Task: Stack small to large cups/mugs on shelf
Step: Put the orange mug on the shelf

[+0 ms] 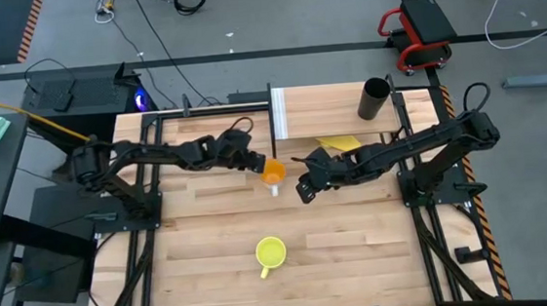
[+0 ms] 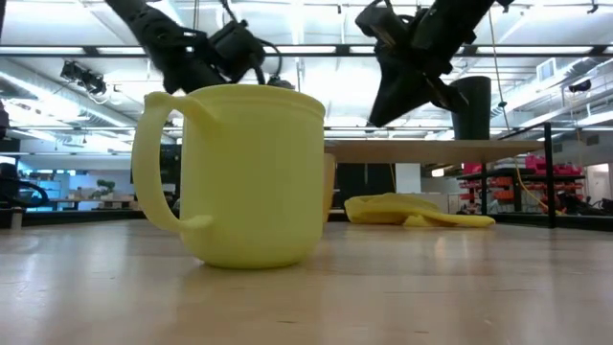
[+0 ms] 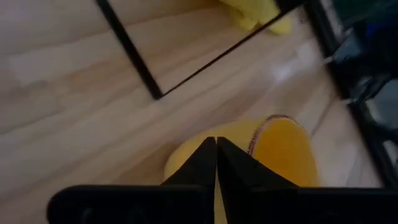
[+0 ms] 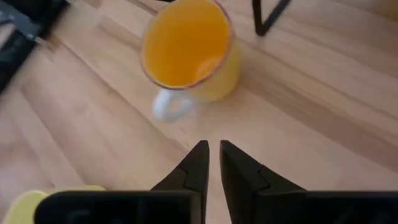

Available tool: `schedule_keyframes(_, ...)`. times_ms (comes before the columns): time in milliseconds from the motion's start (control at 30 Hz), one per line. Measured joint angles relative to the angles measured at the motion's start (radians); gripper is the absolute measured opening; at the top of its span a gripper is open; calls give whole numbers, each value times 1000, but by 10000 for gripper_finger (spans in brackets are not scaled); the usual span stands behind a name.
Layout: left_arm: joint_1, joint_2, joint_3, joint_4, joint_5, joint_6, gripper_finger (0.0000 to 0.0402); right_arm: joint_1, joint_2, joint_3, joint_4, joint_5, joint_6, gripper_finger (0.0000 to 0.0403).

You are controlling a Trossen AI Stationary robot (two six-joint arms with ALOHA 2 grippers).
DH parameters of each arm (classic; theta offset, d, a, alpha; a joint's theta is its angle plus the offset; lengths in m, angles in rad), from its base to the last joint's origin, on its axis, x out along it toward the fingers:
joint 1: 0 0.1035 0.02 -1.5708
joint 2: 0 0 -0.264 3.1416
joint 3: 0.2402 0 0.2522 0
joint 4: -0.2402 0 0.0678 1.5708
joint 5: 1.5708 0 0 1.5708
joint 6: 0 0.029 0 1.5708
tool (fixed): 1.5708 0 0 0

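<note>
Both narrowed, empty end effectors, left [image 1: 258,163] and right [image 1: 303,186], flank the orange mug [image 1: 273,173], apparently for shelving.

Handled mug [image 1: 271,254] near the table's front edge, another cup [image 1: 273,173] mid-table beside the shelf [image 1: 333,106].

The high view hangs overhead, looking straight down on the whole table [image 1: 213,255], both arms entering from the frame's sides. The low view sits at tabletop level — so near the yellow mug [image 2: 235,172] that it fills the left half, the room behind. Each wrist view looks down past its own fingers at the orange cup [image 4: 189,50] — shared, centre frame, with the overhead one.
</note>
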Motion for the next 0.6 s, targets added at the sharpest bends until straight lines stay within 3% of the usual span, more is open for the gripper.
schedule_keyframes(100,7,9,54,-102,-1,58,29,-1,0,0,-37,-2,0,52)
schedule_keyframes(233,14,8,94,-113,17,80,22,0,0,0,-46,-3,0,56)
schedule_keyframes(433,-1,18,106,-165,19,93,6,-31,0,0,-37,-3,-19,59)
schedule_keyframes(600,0,18,105,-238,2,105,19,-47,0,0,-28,-29,-19,60)
